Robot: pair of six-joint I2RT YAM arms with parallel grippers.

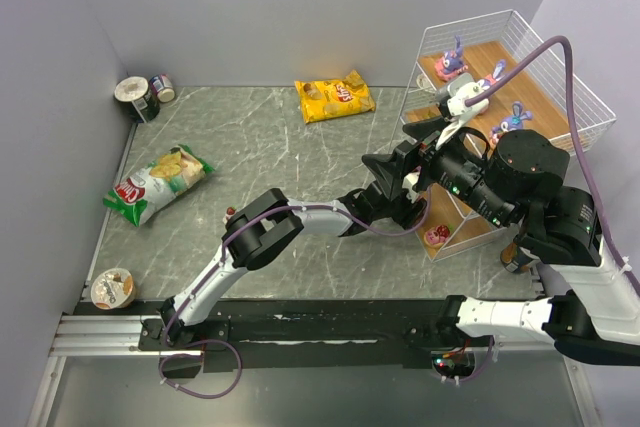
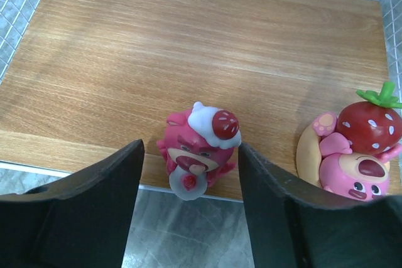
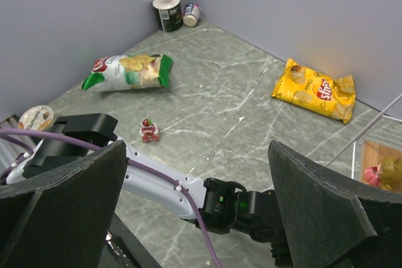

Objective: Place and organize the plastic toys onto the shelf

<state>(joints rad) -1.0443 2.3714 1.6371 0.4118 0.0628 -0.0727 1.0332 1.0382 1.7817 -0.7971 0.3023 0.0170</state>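
The white wire shelf point(image 1: 535, 87) with stepped light-wood boards stands at the far right of the grey marbled table point(image 1: 280, 157). The left gripper point(image 2: 188, 155) is at the lowest board point(image 2: 188, 48), its jaws spread wide and gripping nothing. A small red-and-pink plastic bear figurine point(image 2: 200, 145) with a cherry on its head stands upright between the fingers, apparently touching neither, at the board's near lip. Just right of it sits a pink bear with a strawberry point(image 2: 355, 145). The right gripper point(image 3: 196, 149) hangs over the shelf, also wide open and empty. One tiny red toy point(image 3: 149, 130) lies on the table well to the left, beside the left arm point(image 1: 262, 232) at its elbow, so that arm looks the nearer for it
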